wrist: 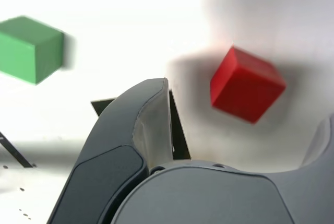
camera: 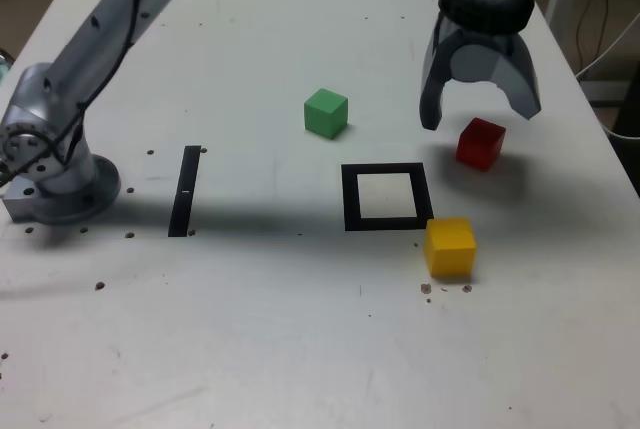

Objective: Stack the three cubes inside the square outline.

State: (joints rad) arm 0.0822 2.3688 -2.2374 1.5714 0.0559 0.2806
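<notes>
Red cube (camera: 481, 142) sits on the counter (camera: 300, 349) at 2 o'clock from the outline (camera: 386, 197). The hand (camera: 480, 114) hovers above it, released. Green cube (camera: 326, 113) at 11, yellow cube (camera: 449, 247) at 4.

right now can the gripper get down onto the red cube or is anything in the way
Probably yes. The gripper hangs open just above the red cube, with bare table all round it. The yellow cube and green cube stand well apart, so nothing seems to block a descent.

Below wide-spread jaws sits the red cube (wrist: 246, 84), with the green cube (wrist: 30, 49) well apart from it.
</notes>
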